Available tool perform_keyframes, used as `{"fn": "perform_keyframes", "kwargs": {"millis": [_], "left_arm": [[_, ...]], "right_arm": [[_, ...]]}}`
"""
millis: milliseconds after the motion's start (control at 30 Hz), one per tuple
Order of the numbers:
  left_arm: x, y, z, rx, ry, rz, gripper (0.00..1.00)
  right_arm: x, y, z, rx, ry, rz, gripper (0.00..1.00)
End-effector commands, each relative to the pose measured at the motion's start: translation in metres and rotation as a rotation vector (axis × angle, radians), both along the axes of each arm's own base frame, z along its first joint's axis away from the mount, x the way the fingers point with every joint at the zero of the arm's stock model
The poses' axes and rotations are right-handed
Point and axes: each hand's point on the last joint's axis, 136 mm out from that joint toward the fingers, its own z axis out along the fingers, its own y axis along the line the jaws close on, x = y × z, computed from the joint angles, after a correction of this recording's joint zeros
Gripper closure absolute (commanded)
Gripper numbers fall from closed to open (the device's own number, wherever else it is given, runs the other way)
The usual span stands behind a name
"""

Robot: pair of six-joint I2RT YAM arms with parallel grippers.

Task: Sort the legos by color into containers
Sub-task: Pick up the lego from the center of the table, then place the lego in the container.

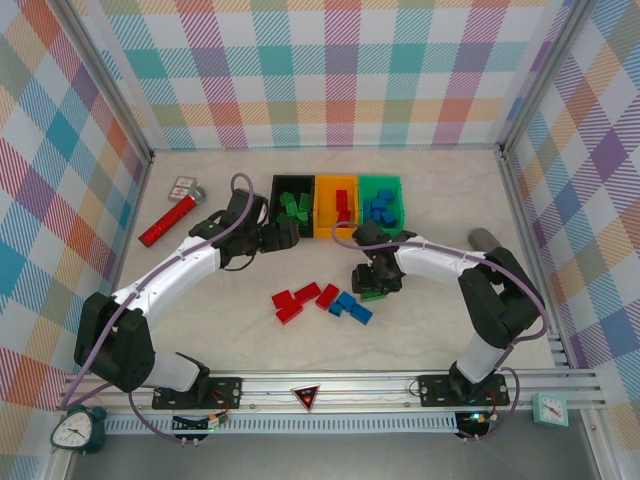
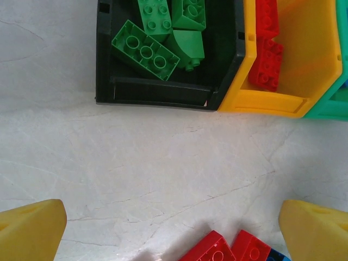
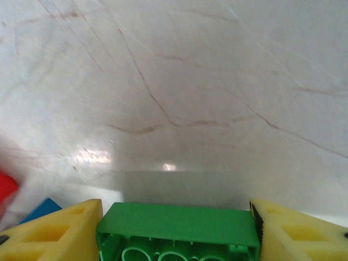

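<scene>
2 white-and-black robot arms work from the near edge of the table. The left arm (image 1: 170, 280), its black shoulder at the near left, folds at the elbow and sends its white forearm far and right toward the centre. A purple cable loops over its wrist. The left gripper (image 1: 283, 237) is held at a tilt above the table, its 2 yellow fingers (image 2: 32, 231) spread wide with nothing between them. The right arm (image 1: 440, 262) bends at a black elbow on the right, and its forearm reaches left toward the centre. The right gripper (image 1: 374, 285) points down, with its yellow fingers (image 3: 54, 234) touching both ends of a green studded plastic brick (image 3: 176, 220).
</scene>
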Motion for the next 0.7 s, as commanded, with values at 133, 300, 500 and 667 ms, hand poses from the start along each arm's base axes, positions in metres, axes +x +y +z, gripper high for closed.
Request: {"fn": "perform_keyframes", "kwargs": {"millis": [133, 300, 500, 667], "left_arm": [[-0.009, -0.001, -0.004, -0.037, 0.004, 0.013, 0.00], [-0.023, 0.007, -0.015, -0.051, 0.032, 0.054, 0.00], [-0.047, 0.024, -0.028, -0.048, 0.071, 0.122, 0.00], [-0.062, 0.036, -0.029, -0.039, 0.071, 0.145, 0.00]], "right_arm": [[0.026, 0.021, 0.059, 0.090, -0.101, 0.016, 0.44], [0.065, 0.064, 0.097, 0.206, -0.174, 0.073, 0.43], [0.130, 0.130, 0.130, 0.327, -0.251, 0.138, 0.43], [0.181, 0.176, 0.140, 0.394, -0.306, 0.163, 0.42]]}}
